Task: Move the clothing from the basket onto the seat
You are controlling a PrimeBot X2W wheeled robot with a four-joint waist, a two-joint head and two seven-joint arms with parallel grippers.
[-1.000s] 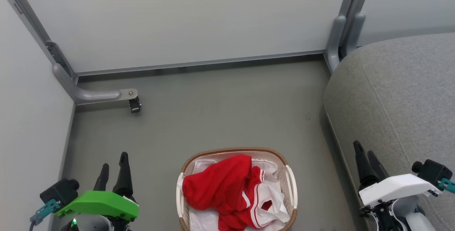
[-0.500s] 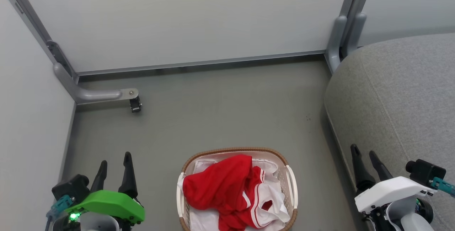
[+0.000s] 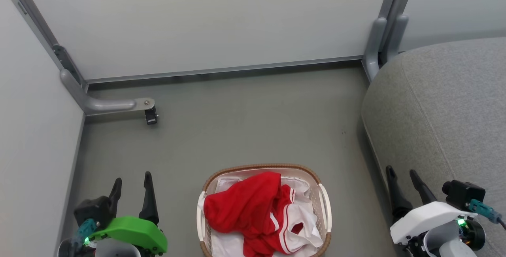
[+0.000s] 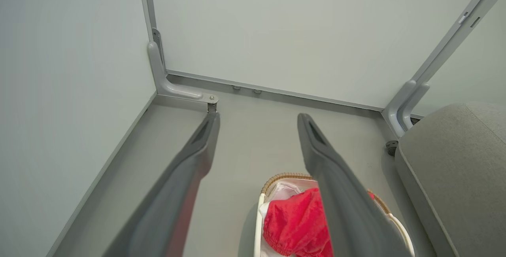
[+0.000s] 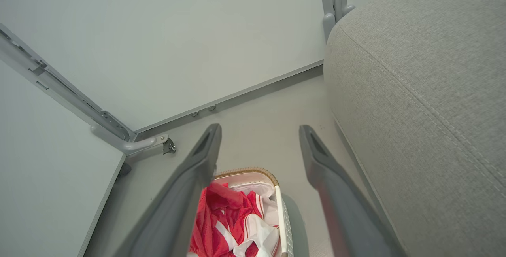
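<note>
A crumpled red jersey with white stripes (image 3: 253,209) lies heaped in a cream oval plastic basket with a brown rim (image 3: 261,167) on the grey floor (image 3: 245,122). The heap's bulk runs from far left to near right. A grey fabric sofa seat (image 3: 442,110) stands to the right. The left gripper (image 3: 132,178) and right gripper (image 3: 401,170) hover either side of the basket, jaws spread wide, empty, touching nothing.
</note>
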